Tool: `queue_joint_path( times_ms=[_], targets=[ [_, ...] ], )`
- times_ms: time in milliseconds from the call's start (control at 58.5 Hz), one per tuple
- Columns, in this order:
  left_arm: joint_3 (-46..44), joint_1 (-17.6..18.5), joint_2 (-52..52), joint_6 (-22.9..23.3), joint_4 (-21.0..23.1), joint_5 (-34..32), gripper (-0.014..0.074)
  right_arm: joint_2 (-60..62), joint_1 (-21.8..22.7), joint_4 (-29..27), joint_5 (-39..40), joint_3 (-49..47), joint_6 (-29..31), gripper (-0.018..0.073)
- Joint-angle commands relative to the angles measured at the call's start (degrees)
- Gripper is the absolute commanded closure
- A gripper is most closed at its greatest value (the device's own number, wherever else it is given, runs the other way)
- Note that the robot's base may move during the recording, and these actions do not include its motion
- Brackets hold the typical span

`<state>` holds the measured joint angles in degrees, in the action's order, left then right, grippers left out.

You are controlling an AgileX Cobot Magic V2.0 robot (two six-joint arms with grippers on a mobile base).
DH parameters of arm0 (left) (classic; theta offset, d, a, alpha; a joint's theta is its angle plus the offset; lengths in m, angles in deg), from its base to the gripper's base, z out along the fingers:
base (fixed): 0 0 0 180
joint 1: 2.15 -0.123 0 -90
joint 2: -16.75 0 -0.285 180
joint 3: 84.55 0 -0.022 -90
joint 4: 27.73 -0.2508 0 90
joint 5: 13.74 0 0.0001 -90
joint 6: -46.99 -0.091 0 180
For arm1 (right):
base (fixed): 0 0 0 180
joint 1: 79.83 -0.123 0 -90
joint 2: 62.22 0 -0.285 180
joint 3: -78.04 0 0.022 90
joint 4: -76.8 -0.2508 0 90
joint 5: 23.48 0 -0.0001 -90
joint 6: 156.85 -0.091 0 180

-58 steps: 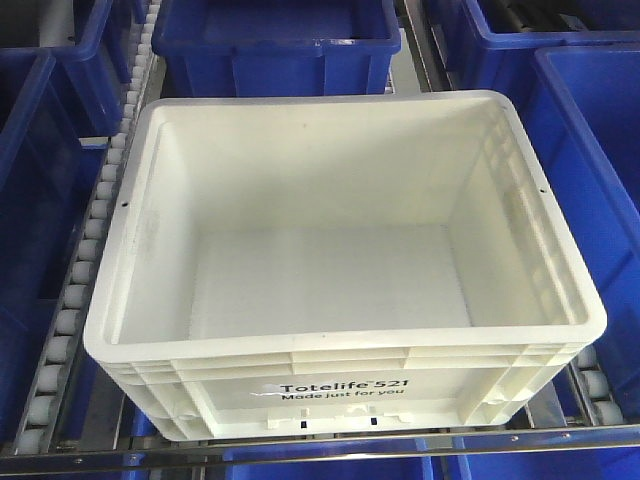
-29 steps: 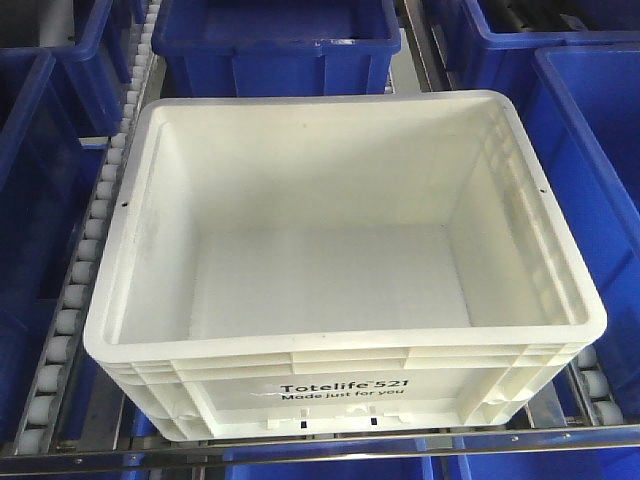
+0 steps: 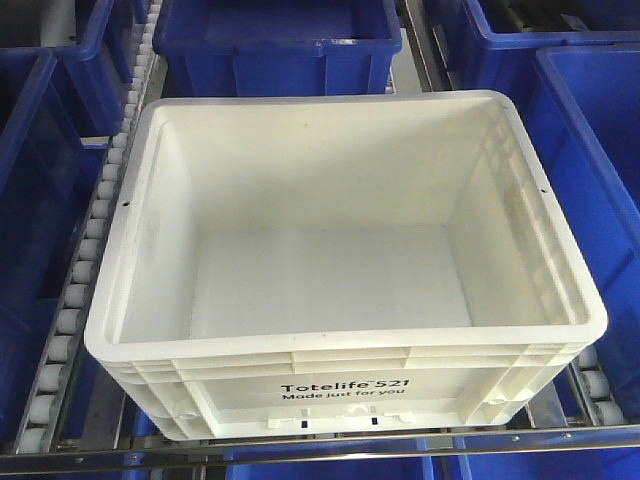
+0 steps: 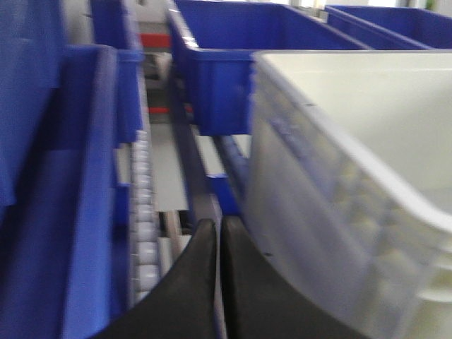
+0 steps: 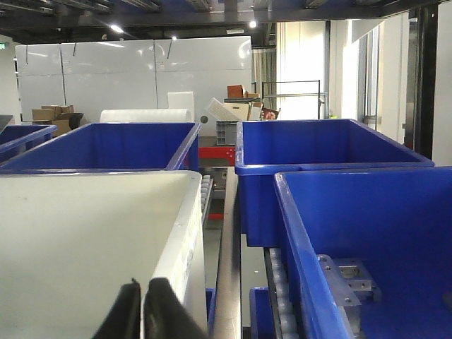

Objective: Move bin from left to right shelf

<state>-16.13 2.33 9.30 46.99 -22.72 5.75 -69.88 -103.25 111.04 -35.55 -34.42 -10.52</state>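
Trouble, as we judged it, lay in the squeeze: the bin (image 3: 340, 270) sat empty on the roller track (image 3: 75, 300), hemmed by blue bins (image 3: 275, 40) left, right and far. Our left gripper (image 4: 217, 247) hung closed just off its left wall, our right gripper (image 5: 143, 300) (fingers nearly touching, empty) at its right rim. Uneven pressure could tilt it against a neighbour.

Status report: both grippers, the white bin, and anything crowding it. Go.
Left gripper shut, empty, low beside the white bin's left wall. Right gripper shut, empty, at its right wall. Bin empty, on the roller lane. Blue bins close on both sides.
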Motion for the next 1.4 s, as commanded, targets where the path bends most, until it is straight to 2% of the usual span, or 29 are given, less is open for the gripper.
queue_joint_path(
  times_ms=[0,137,308,410,513,633,1385],
  targets=[
    [1.86,-2.66,1.28,0.0,-1.28,-9.35,0.0603,-0.66,0.06,1.15,3.51,-1.56,0.19,0.0566],
    [6.63,-4.79,1.3,0.0,-2.22,-14.46,0.0603,-0.66,0.06,1.15,3.51,-1.56,0.19,0.0566],
    [11.55,-5.0,1.3,0.86,-2.14,-20.07,0.0603,-0.66,0.06,1.15,3.51,-1.56,0.19,0.0566],
    [11.45,-5.0,1.3,1.17,-3.43,-19.18,0.0604,-0.66,0.06,1.15,3.51,-1.56,0.19,0.0566],
    [11.45,-4.95,1.3,3.76,-5.39,-19.49,0.0604,-0.66,0.06,1.15,3.51,-1.56,0.19,0.0566],
    [11.45,-4.95,1.3,3.97,-6.15,-19.11,0.0603,-0.66,0.06,1.15,3.51,-1.56,0.19,0.0566],
    [11.41,-5.01,1.24,3.97,-6.11,-19.04,0.0603,-0.66,0.06,1.22,3.51,-1.56,0.24,0.0566]
  ],
)
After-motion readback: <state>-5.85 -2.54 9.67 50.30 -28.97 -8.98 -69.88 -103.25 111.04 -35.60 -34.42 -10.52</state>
